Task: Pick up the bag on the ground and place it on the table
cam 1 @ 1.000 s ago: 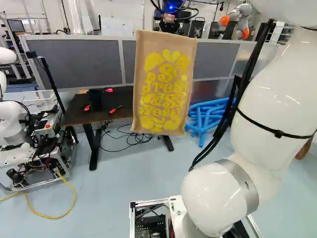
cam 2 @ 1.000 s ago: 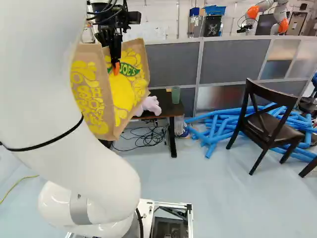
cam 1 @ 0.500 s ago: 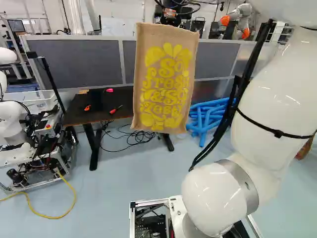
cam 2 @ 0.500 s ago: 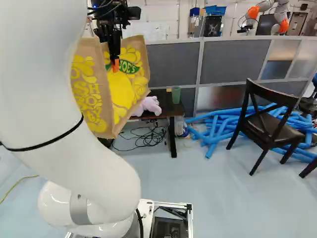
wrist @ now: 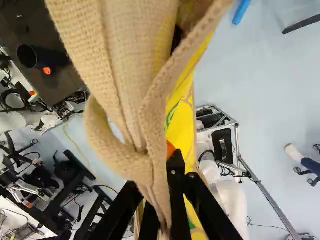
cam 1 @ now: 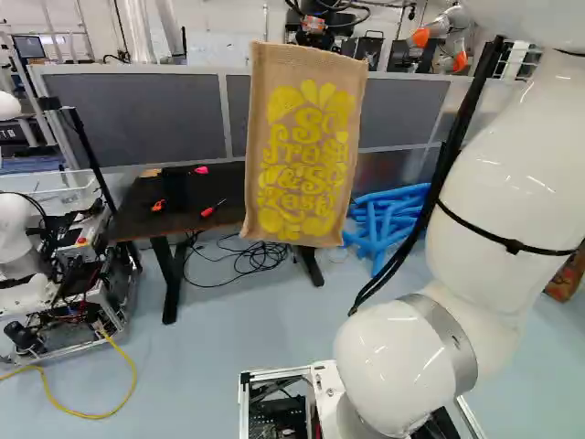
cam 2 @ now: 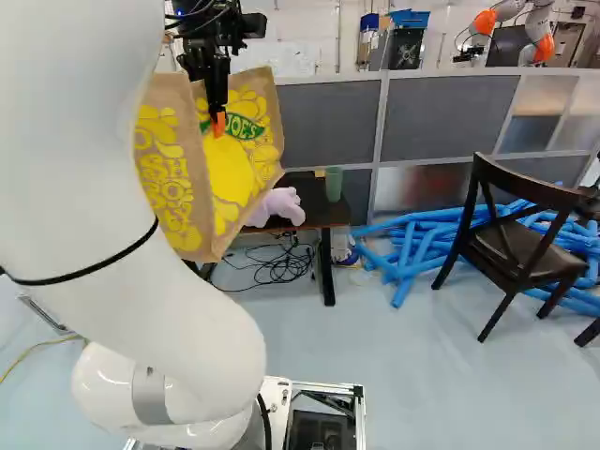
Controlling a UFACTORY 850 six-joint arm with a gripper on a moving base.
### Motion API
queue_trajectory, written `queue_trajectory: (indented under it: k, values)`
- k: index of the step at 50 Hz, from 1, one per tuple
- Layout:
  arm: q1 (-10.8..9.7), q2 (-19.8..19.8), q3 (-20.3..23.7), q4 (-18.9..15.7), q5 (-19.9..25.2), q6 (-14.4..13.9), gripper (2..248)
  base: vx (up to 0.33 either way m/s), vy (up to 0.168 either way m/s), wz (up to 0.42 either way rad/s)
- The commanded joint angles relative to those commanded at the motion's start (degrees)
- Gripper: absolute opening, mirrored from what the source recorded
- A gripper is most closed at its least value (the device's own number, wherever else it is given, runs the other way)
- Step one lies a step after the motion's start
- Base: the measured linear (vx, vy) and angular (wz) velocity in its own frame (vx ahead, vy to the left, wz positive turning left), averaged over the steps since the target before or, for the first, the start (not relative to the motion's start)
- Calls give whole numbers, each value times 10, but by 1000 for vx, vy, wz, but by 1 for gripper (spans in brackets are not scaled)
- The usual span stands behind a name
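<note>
Bag (cam 1: 304,146) hangs from the tool (cam 2: 218,124), which is clamped on its upper fabric; desk (cam 1: 139,208) lies beyond. Advance slowly, bag bottom above the desk edge, avoiding black container (wrist: 35,56) and pink plush toy (cam 2: 276,206); release once supported; yellow and green lettering noted, wording unrecorded.

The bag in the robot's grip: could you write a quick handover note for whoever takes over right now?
Gripper: shut on the bag, near its open top.
Where: the bag hangs in the air, clear of the floor; the table stands ahead, holding a green cup and a soft toy.
Done: bag lifted.
Left: bring it over the table, set it down, let go; probably best away from the cup and toy.
</note>
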Motion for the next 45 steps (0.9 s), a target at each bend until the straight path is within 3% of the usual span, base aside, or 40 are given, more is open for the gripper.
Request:
queue_trajectory:
  k: [45]
  values:
    - [0, 0, 0, 0, 0, 0, 22, 193, 35, -13]
